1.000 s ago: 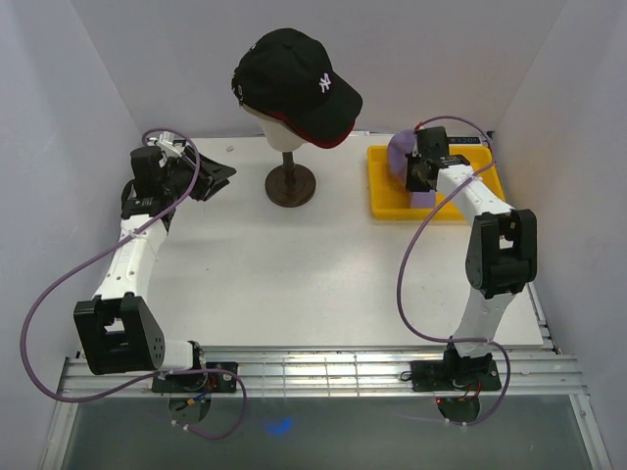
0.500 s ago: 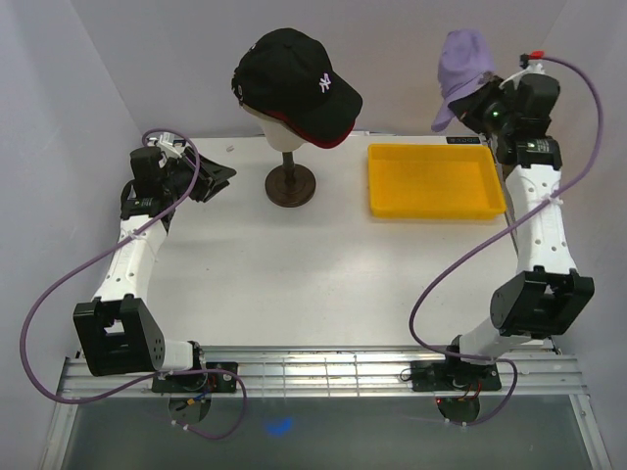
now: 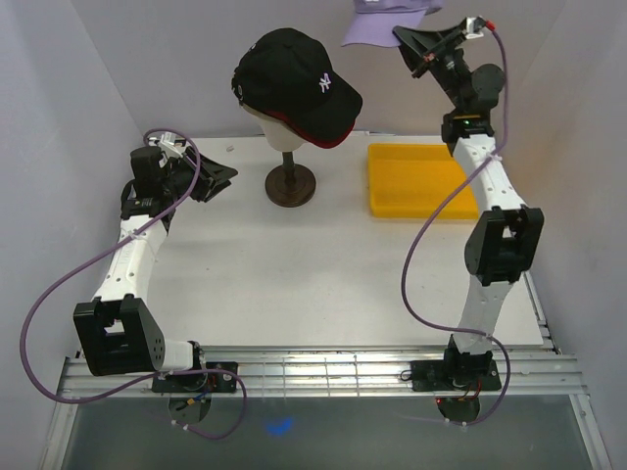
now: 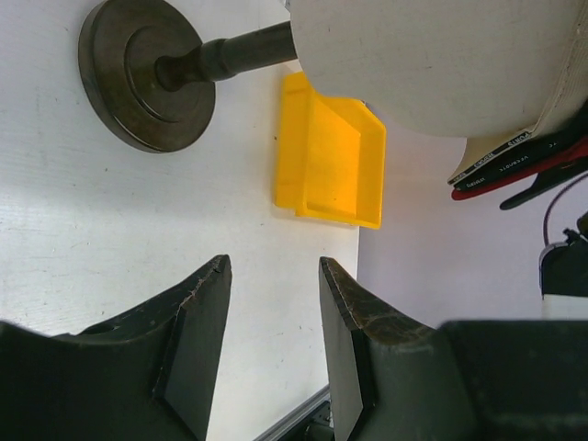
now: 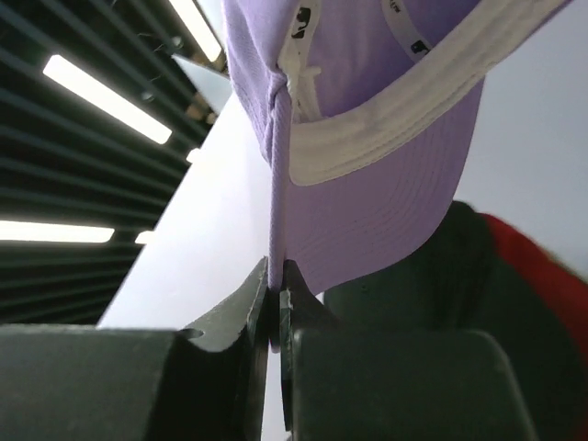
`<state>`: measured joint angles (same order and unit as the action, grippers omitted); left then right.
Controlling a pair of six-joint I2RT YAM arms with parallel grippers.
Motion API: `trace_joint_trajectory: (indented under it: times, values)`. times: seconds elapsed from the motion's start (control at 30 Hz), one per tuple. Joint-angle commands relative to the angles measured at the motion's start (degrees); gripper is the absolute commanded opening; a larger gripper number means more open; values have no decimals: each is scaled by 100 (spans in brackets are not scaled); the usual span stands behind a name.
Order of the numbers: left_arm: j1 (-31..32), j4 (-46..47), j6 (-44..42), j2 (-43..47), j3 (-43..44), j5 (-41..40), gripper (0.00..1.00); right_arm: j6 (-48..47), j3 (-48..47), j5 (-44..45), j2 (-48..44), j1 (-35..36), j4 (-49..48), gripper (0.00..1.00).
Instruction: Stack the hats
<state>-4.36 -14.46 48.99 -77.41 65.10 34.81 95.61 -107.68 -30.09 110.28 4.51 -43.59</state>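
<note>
High above the table's back, my right gripper (image 3: 402,32) holds a lavender hat (image 3: 384,22) that the top edge of the view partly cuts off. In the right wrist view the right gripper (image 5: 276,276) is shut on the lavender hat's (image 5: 367,110) fabric, and the hat hangs in front of the camera. A black hat with a white logo (image 3: 294,80) sits on the beige mannequin head (image 3: 284,132), with a red hat's brim edge (image 3: 328,140) showing under it. My left gripper (image 3: 223,178) stands open and empty, well above the table at the back left beside the stand.
A yellow tray (image 3: 423,182) lies at the back right of the table. The mannequin's dark round base (image 3: 291,185) stands at the back centre. In the left wrist view the base (image 4: 145,75), the tray (image 4: 331,156) and stacked brims (image 4: 519,165) show beyond the open left gripper (image 4: 274,268).
My right arm has lifted the lavender hat out of the yellow tray and carried it up and leftward toward the mannequin. The left arm has stayed still.
</note>
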Motion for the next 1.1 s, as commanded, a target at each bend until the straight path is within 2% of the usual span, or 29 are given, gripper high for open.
trace_joint_trajectory:
  times: [0.0, 0.13, 0.33, 0.5, 0.57, 0.7, 0.87, 1.07]
  values:
    - [14, 171, -4, 217, 82, 123, 53, 1310, -1600, 99, 352, 567, -1196, 8]
    - [14, 215, 14, 208, 99, 158, 53, 1653, -2582, 450, 968, 1033, -1037, 8]
    - [23, 242, 5, 173, 91, 176, 53, 1820, -1898, 592, 732, 1472, -1283, 8]
    - [23, 391, -12, 200, 178, 290, 54, 2190, -2345, 372, 1065, 1772, -1380, 8]
    - [23, 435, -13, 200, 310, 316, 55, 2172, -2512, 171, 1136, 1807, -1021, 8]
    - [23, 462, 57, 200, 495, 413, 55, 2662, -2170, 47, 1215, 1921, -1361, 8]
    - [23, 488, 137, 147, 767, 527, 55, 2796, -1924, -208, 1216, 2010, -1494, 8]
    - [23, 400, 146, 103, 1066, 545, 55, 3226, -1011, -331, 935, 1948, -1968, 8]
